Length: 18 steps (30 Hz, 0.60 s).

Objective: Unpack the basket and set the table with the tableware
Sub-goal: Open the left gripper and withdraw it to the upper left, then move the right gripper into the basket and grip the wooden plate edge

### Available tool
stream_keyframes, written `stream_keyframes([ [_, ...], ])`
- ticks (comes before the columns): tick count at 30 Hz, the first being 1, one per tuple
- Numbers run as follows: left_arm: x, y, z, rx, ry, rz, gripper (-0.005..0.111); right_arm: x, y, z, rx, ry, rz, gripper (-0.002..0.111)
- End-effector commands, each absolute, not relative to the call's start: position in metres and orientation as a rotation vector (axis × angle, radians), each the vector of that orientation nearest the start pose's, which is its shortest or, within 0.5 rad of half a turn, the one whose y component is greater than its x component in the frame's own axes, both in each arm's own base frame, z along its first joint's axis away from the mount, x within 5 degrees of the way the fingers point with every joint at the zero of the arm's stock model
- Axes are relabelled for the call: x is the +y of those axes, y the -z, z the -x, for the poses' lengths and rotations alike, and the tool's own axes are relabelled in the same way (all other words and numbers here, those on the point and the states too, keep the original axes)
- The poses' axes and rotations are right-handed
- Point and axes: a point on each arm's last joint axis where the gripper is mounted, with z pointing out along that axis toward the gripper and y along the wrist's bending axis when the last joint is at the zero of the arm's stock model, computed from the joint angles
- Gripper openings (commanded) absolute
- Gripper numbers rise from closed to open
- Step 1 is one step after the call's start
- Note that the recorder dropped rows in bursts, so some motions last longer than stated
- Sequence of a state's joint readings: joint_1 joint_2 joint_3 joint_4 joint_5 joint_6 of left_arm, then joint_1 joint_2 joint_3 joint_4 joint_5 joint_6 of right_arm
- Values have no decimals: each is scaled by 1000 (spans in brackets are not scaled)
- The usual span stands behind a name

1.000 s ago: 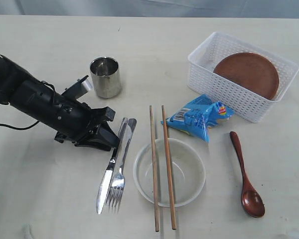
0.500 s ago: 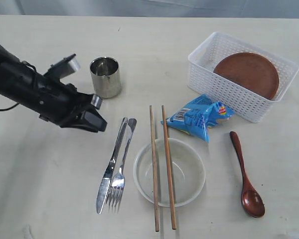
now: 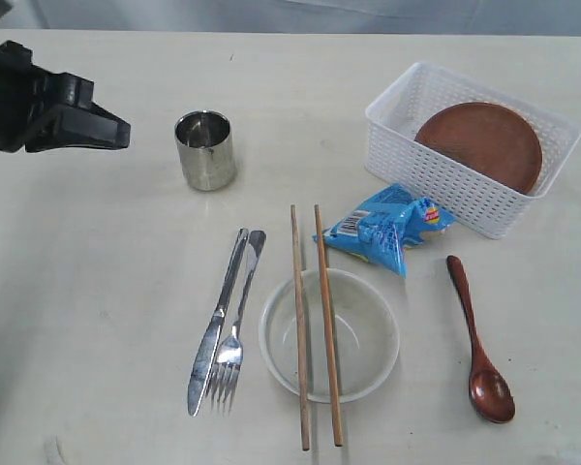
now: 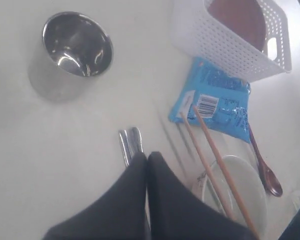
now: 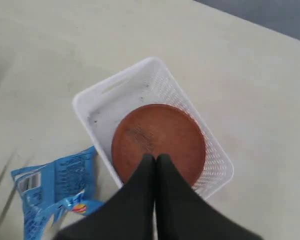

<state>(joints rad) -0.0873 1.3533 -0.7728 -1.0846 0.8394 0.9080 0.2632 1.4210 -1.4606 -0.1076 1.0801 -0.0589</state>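
Pale cream tabletop (image 3: 97, 320), matte, faint grain. White plastic basket (image 3: 445, 184), rectangular, lattice-perforated walls, rolled rim, at the far right of the exterior view. Brown round plate (image 3: 479, 143), matte, sits inside it, looks tilted, and is the only thing in it. The other tableware is out on the tabletop. Shiny cylindrical steel cup (image 3: 205, 150) stands upright, far side, left of centre. Off-white round bowl (image 3: 368, 334), smooth, near side centre, has two thin straight wooden chopsticks (image 3: 327, 329) laid parallel across its rim, ends sticking out both ways. Metal knife (image 3: 216, 329) and fork (image 3: 236, 329) lie side by side just left of the bowl, tines toward the near edge. Dark glossy wooden spoon (image 3: 489, 392) lies right of the bowl, apart from it, handle pointing toward the basket. Crinkly blue foil snack packet (image 3: 387, 228) lies between bowl and basket, just beside the basket wall

Left gripper (image 3: 116, 133): black, wedge-shaped, at the left edge of the exterior view, arm coming in from the left, tip aimed toward the cup but apart from it. Its fingers are pressed together with nothing between them. Right gripper (image 5: 155, 160): seen only in the right wrist view, black fingers together, empty, pointing at the plate in the basket; it is well above the plate, not touching it
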Motion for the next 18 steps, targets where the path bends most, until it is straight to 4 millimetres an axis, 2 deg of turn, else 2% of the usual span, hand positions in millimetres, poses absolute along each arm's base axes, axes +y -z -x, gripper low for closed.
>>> stream_keyframes([
  [1,-77,-257,-220,2367,897,-392,0,38,-345,-311,2598,96,265,0],
  [5,-62,-261,-197,2250,692,-272,0,1,-301,-316,2709,-33,93,0],
  [7,-56,-262,-184,2193,616,-229,0,-11,-284,-316,2748,-73,44,0],
  [9,-52,-263,-173,2147,574,-207,0,-15,-276,-318,2744,-96,0,0],
  [12,-48,-263,-157,2095,542,-198,0,-13,-271,-323,2717,-96,40,0],
  [14,-45,-265,-149,2053,512,-182,0,-4,-263,-329,2728,-95,123,7],
  [17,-45,-263,-147,2050,505,-183,0,-1,-238,-342,2762,-93,142,37],
  [18,-45,-263,-147,2050,505,-183,0,-1,-235,-344,2766,-93,140,41],
])
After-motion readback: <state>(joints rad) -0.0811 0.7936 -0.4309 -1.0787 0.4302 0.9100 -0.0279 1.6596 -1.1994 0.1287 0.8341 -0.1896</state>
